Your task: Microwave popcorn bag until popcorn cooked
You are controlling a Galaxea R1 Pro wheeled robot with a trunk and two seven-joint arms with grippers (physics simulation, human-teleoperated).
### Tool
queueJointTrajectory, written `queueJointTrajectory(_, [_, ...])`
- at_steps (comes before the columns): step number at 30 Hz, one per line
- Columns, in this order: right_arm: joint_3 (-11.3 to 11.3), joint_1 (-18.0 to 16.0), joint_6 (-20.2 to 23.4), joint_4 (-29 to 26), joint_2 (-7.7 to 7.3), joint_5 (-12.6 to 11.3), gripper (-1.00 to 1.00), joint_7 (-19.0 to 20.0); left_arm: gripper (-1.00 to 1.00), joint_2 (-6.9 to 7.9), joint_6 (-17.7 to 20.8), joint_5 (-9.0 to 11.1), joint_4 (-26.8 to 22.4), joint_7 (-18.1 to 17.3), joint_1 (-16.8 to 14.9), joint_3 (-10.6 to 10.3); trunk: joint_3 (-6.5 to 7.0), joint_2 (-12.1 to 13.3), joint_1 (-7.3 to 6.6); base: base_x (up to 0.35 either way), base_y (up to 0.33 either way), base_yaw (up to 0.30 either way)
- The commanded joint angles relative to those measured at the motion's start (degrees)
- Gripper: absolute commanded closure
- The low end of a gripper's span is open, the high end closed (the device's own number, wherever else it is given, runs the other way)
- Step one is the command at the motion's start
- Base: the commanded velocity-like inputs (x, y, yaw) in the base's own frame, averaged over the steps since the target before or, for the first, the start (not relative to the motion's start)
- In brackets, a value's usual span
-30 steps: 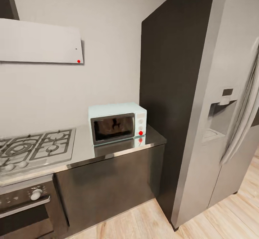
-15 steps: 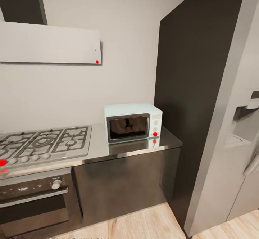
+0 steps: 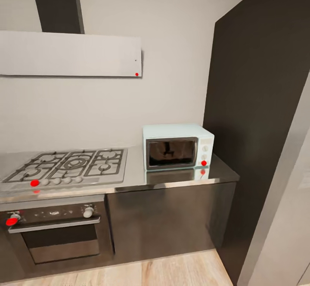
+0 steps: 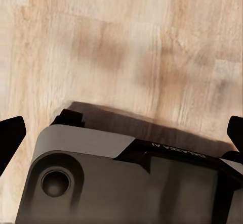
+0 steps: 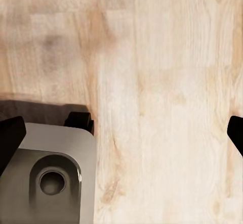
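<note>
The pale mint-blue microwave (image 3: 177, 152) stands at the right end of the grey glossy countertop (image 3: 133, 179), its dark glass door closed and a small red light on its knob panel. The popcorn bag and the popcorn are out of view. My left gripper (image 4: 121, 135) hangs over the wooden floor, its dark fingertips (image 4: 10, 138) far apart at the picture's edges, open with nothing between them. My right gripper (image 5: 121, 133) is likewise open over the floor, with its fingertips (image 5: 10, 135) spread wide.
A gas hob (image 3: 69, 165) lies left of the microwave, above a dark built-in oven (image 3: 56, 230) with a red knob. A range hood (image 3: 69, 53) hangs on the wall. A tall dark panel (image 3: 258, 105) and the grey fridge side (image 3: 284, 217) close off the right. My own base (image 4: 126, 183) shows beneath both grippers.
The camera has turned left: the microwave now sits further right in the picture, the fridge has mostly left the view, and more of the hob and oven show.
</note>
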Motion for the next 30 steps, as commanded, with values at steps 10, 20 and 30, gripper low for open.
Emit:
queueJointTrajectory(10, [-0.5,-0.05,0.1,0.05,-0.39,0.47,-1.0,0.15,-1.0,-0.02,-0.11,0.49,0.08,0.04,-0.06,-0.48,-0.07,-0.04,0.0,0.089,-0.234,0.016])
queueJointTrajectory(20, [-0.42,-0.05,0.21,0.05,-0.01,0.55,-1.0,0.16,-1.0,0.06,-0.18,0.49,0.08,0.04,-0.06,-0.48,-0.07,-0.04,0.0,0.108,-0.266,0.019])
queueJointTrajectory(30, [-0.42,-0.05,0.12,0.05,-0.11,0.55,-1.0,0.15,-1.0,0.14,-0.2,2.75,0.08,0.04,-0.06,-0.47,-0.07,-0.04,0.0,0.108,-0.247,0.255])
